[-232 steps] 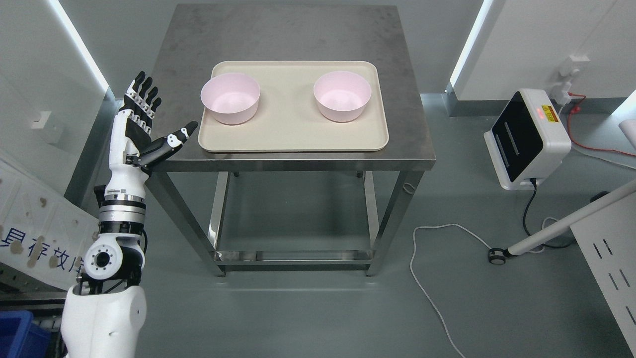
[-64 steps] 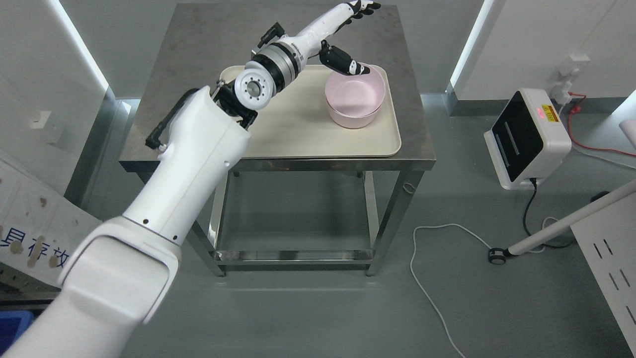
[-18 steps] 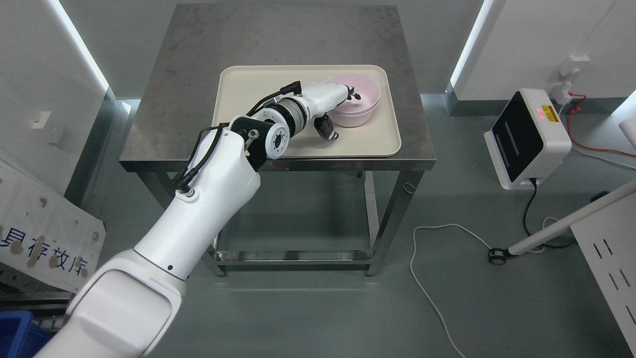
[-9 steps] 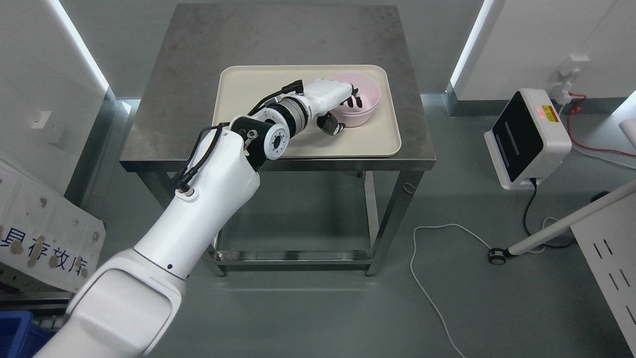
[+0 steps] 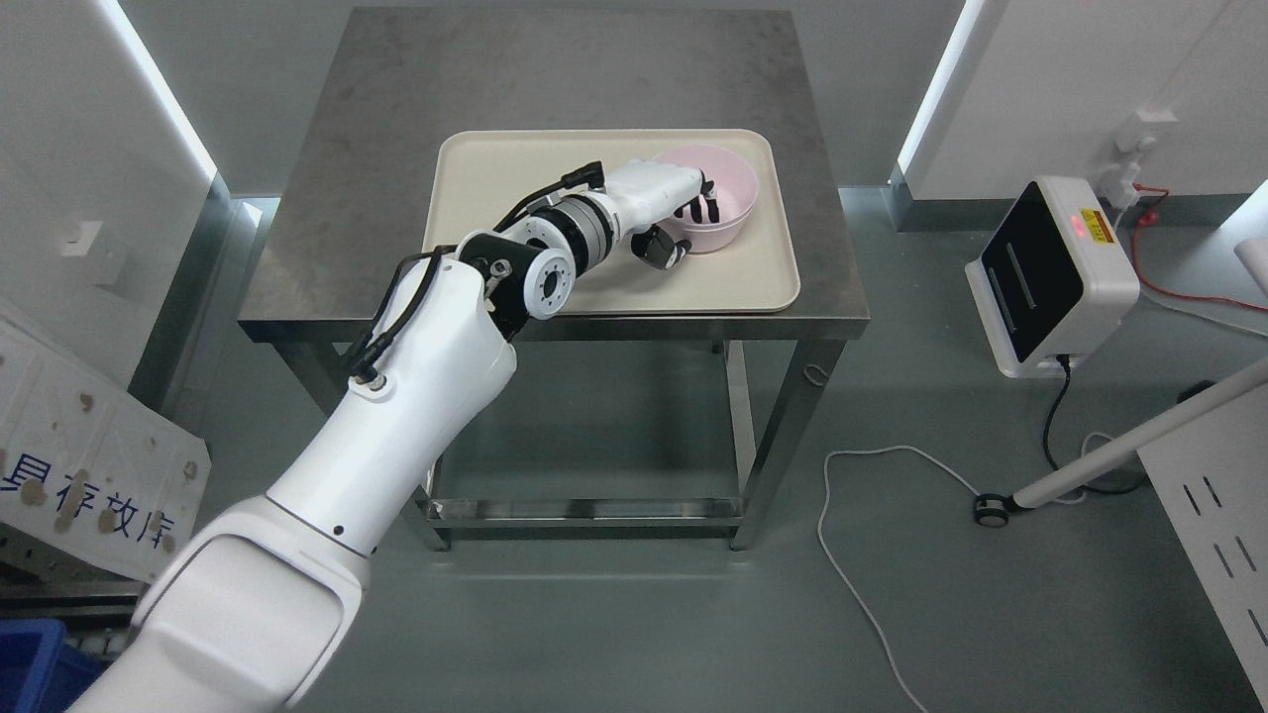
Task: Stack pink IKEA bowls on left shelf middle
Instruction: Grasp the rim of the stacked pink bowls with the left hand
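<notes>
- My left arm [image 5: 436,347] enters from the lower left and reaches up across the front edge of the steel table [image 5: 396,139]; the right arm is not in view.
- The beige tray [image 5: 515,178] lies flat on the table, with bare tray surface on its left half.
- The left hand [image 5: 674,213] sits at the near-left rim of the pink bowl [image 5: 728,213], which stands upright in the tray's far-right part.
- Finger state: the fingers [image 5: 701,203] hook over the rim into the bowl, and the thumb [image 5: 662,250] presses the outer wall from below. I judge this a pinch closed on the rim.
- Only one pink bowl outline is visible. I judge that a second bowl is nested inside.
- Step in hand, as I judge it: setting the carried bowl into the other bowl, before letting go.
- To do it well, I would confirm thumb and fingers oppose squarely through the wall, then open the fingers and draw the hand away, leaving the bowl stacked.
- Risk: a one-sided rim pinch may let the bowl tip or drag the tray; I would move slowly.
</notes>
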`<state>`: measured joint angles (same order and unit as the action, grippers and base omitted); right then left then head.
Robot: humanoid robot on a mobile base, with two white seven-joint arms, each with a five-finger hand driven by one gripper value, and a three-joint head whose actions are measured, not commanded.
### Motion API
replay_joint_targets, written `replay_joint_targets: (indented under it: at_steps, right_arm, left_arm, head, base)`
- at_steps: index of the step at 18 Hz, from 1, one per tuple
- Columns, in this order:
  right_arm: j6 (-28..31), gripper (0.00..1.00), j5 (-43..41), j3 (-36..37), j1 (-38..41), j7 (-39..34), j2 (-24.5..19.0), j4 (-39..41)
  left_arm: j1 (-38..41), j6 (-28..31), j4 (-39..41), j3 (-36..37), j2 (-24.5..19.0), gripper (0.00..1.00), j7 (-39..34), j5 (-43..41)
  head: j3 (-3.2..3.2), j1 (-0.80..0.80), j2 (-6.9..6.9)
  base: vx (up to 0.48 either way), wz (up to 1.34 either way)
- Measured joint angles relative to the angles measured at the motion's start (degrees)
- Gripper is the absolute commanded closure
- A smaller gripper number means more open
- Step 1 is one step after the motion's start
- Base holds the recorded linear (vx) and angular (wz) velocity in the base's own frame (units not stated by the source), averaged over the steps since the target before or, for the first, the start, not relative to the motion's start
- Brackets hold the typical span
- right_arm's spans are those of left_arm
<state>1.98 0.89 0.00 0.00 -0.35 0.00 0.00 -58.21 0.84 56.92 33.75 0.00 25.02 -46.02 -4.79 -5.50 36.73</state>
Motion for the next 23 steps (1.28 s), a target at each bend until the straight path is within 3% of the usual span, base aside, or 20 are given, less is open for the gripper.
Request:
replay_joint_targets:
  at_steps: [2, 6, 17, 23]
  right_arm:
    - [0.00, 0.00, -0.31, 0.00, 0.00, 0.00, 0.00, 0.00]
    - [0.00, 0.00, -0.62, 0.00, 0.00, 0.00, 0.00, 0.00]
    - [0.00, 0.00, -0.86, 0.00, -0.01, 0.01, 0.00, 0.00]
    - [-0.01, 0.00, -0.88, 0.00, -0.02, 0.01, 0.00, 0.00]
  left_arm:
    - [0.05, -1.63, -0.34, -0.19, 0.00, 0.94, 0.00, 0.05]
    - [0.16, -4.14, -0.85, -1.00, 0.00, 0.99, -0.05, 0.18]
    - [1.39, -17.37, 0.26, -11.74, 0.00, 0.99, 0.81, 1.14]
    - [7.44, -25.95, 6.14, -21.33, 0.00, 0.99, 8.93, 1.32]
  head:
    - [0.00, 0.00, 0.00]
    - [0.00, 0.00, 0.00]
    - [0.00, 0.00, 0.00]
    - [0.00, 0.00, 0.00]
  base:
    - [0.000, 0.00]
    - [0.000, 0.00]
    - [0.003, 0.00]
    - [-0.014, 0.02]
